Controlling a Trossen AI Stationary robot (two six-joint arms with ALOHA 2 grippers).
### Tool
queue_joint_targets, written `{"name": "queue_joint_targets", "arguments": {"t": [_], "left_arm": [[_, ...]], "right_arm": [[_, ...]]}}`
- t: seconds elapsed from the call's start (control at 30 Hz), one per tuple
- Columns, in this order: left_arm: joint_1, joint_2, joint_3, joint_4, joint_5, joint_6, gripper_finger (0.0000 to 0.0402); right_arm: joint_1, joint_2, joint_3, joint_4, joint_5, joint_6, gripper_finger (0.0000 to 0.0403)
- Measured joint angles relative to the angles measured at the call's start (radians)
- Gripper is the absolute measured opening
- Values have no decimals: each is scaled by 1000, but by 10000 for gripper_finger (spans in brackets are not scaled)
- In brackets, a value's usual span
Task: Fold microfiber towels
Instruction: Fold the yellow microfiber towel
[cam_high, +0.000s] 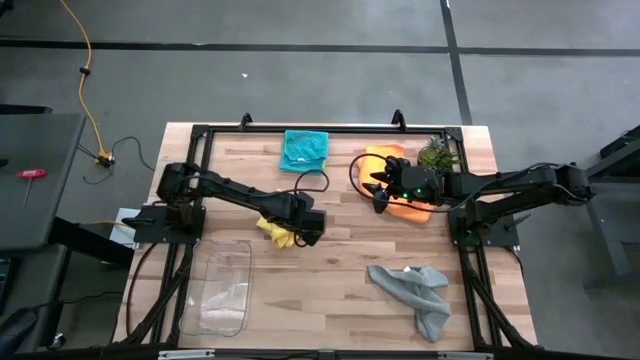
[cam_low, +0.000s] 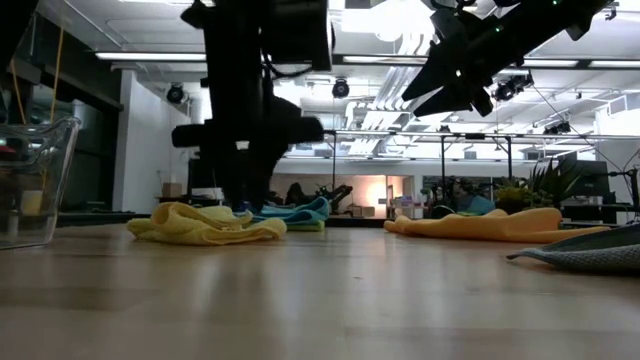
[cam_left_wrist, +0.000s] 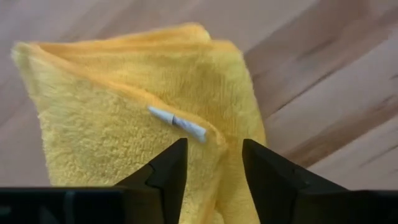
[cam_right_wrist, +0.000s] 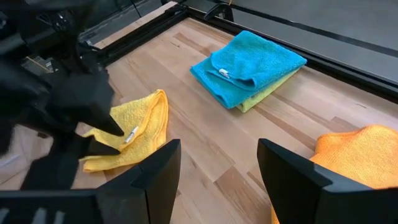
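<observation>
The yellow towel lies folded on the table left of centre, its white tag facing up. My left gripper points down onto it, open, with a finger on either side of the towel's raised folded edge. My right gripper hangs open above the table right of centre, holding nothing, beside the orange towel. A folded teal towel lies on a lime green one at the far edge. The grey towel lies crumpled at the near right. My left gripper comes from above, pointing down, its two fingers astride the yellow towel's folded edge next to the white tag. A gap shows between the fingers with cloth in it. I cannot tell whether the fingertips touch the cloth. The towel lies bunched on the table.
A clear plastic tray stands at the near left. A small spiky green plant sits at the far right behind the orange towel. Bare wood shows in the table's middle and along the near edge.
</observation>
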Motion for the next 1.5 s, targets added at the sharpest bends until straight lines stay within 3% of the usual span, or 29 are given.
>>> {"name": "queue_joint_targets", "arguments": {"t": [0.37,0.7,0.83,0.97,1.33,1.5], "left_arm": [[11,7,1,26,-15,16,125],[15,7,1,26,7,36,21],[7,7,1,11,-8,44,6],[9,7,1,-34,-24,37,28],[-2,7,1,-22,-24,-18,150],[-1,7,1,0,-23,-24,169]], "right_arm": [[0,0,0,-10,0,3,204],[0,0,0,-15,0,3,204],[0,0,0,-15,0,2,204],[0,0,0,-15,3,1,204],[0,0,0,-15,3,0,204],[0,0,0,-15,3,0,204]]}}
